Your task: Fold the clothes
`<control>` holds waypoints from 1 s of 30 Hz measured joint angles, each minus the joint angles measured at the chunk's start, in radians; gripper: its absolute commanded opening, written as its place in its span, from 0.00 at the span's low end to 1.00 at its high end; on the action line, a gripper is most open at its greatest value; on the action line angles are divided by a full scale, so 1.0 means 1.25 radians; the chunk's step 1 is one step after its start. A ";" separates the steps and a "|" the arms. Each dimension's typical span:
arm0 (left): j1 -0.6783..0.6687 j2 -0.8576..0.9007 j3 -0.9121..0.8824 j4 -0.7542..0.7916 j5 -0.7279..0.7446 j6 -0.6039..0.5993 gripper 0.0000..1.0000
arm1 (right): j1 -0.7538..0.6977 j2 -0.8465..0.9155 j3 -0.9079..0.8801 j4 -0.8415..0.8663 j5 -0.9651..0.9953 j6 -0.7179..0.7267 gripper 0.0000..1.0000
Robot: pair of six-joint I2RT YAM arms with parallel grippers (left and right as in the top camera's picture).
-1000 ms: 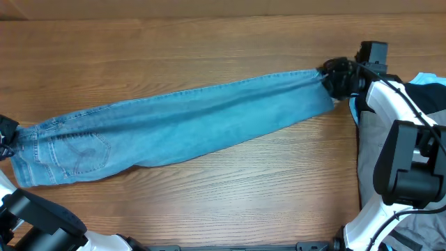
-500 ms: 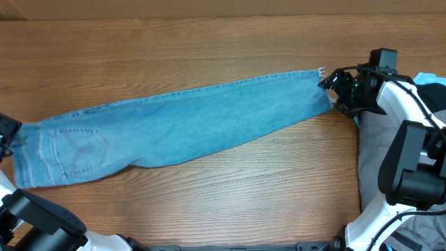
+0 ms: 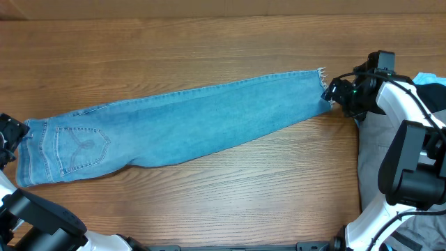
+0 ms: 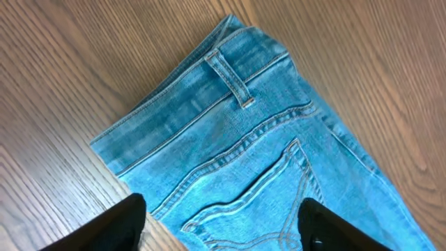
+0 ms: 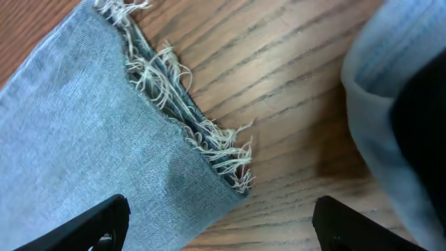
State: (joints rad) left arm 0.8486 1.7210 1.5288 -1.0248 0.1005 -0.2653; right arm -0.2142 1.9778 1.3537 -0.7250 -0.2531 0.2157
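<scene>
The clothes, light-blue jeans [image 3: 174, 129], lie flat and doubled lengthwise, slanting across the wooden table [image 3: 209, 202]. The waist is at the left and the frayed hem [image 3: 321, 74] at the right. My left gripper [image 3: 17, 137] hovers at the waist end, open. In the left wrist view its fingers [image 4: 122, 224] straddle the stitched back pocket [image 4: 265, 202] below the belt loop [image 4: 230, 75], holding nothing. My right gripper [image 3: 333, 91] is open just off the hem. In the right wrist view the frayed edge [image 5: 188, 118] lies between its fingers [image 5: 90, 226] on bare wood.
Grey trousers [image 3: 376, 146] hang over the table's right edge beside the right arm, and they also show in the right wrist view [image 5: 376, 104]. A black garment [image 3: 437, 97] and a light-blue piece [image 3: 428, 79] lie behind them. The left arm's base [image 3: 42, 223] fills the front left corner.
Both grippers have opened and let go of the jeans. The right gripper has drawn back off the hem. The waist end has settled flat with the pocket showing.
</scene>
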 measured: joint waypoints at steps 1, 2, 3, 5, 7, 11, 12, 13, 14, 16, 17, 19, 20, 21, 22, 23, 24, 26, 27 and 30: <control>0.000 0.000 0.000 -0.001 0.000 0.007 0.74 | 0.000 0.000 0.000 0.003 0.000 -0.017 0.88; 0.000 0.000 0.000 -0.004 0.003 0.009 0.74 | 0.000 0.000 0.000 0.009 -0.001 -0.031 0.87; 0.000 0.000 0.000 -0.009 0.009 0.011 0.74 | 0.000 0.000 0.000 0.016 0.000 -0.043 0.85; 0.000 0.000 -0.010 -0.015 0.042 0.027 0.74 | 0.000 0.000 0.000 0.032 -0.001 -0.076 0.85; 0.000 0.000 -0.030 -0.019 0.076 0.041 0.73 | 0.000 0.001 0.000 0.043 -0.001 -0.096 0.85; -0.002 0.000 -0.075 -0.032 0.117 0.056 0.72 | 0.001 0.027 0.000 0.063 -0.049 -0.138 0.83; -0.003 0.000 -0.083 -0.036 0.123 0.060 0.72 | 0.002 0.042 0.000 0.069 -0.067 -0.148 0.82; -0.004 0.000 -0.088 -0.036 0.127 0.063 0.72 | 0.005 0.056 0.000 0.078 -0.083 -0.160 0.81; -0.006 0.000 -0.092 -0.036 0.132 0.066 0.72 | 0.006 0.056 0.003 0.088 -0.099 -0.165 0.80; -0.011 0.001 -0.095 -0.037 0.139 0.069 0.72 | 0.016 0.064 0.003 0.101 -0.123 -0.175 0.73; -0.014 0.001 -0.095 -0.036 0.142 0.069 0.72 | 0.022 0.066 0.003 0.110 -0.136 -0.178 0.62; -0.020 0.001 -0.095 -0.037 0.145 0.072 0.72 | 0.037 0.074 0.003 0.114 -0.156 -0.188 0.32; -0.024 0.001 -0.095 -0.037 0.148 0.072 0.72 | 0.043 0.079 0.003 0.115 -0.167 -0.197 0.21; -0.027 0.001 -0.095 -0.038 0.148 0.072 0.72 | 0.047 0.083 0.002 0.113 -0.173 -0.198 0.17; -0.030 0.001 -0.095 -0.038 0.150 0.072 0.72 | 0.051 0.087 0.002 0.107 -0.179 -0.200 0.08; -0.031 0.001 -0.095 -0.038 0.151 0.072 0.72 | 0.052 0.089 0.002 0.099 -0.182 -0.197 0.04; -0.034 0.001 -0.095 -0.038 0.151 0.072 0.72 | 0.051 0.090 0.002 0.087 -0.182 -0.191 0.04; -0.037 0.001 -0.095 -0.038 0.151 0.072 0.73 | 0.042 0.090 0.002 0.057 -0.171 -0.166 0.04; -0.039 0.001 -0.095 -0.038 0.151 0.074 0.74 | 0.036 0.090 0.002 0.043 -0.166 -0.151 0.04; -0.044 0.001 -0.095 -0.038 0.157 0.084 0.76 | 0.009 0.075 0.002 -0.013 -0.130 -0.094 0.04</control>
State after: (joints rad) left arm 0.7937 1.7218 1.4101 -1.0721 0.2962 -0.1600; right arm -0.2035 2.0720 1.3556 -0.7406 -0.4156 0.0978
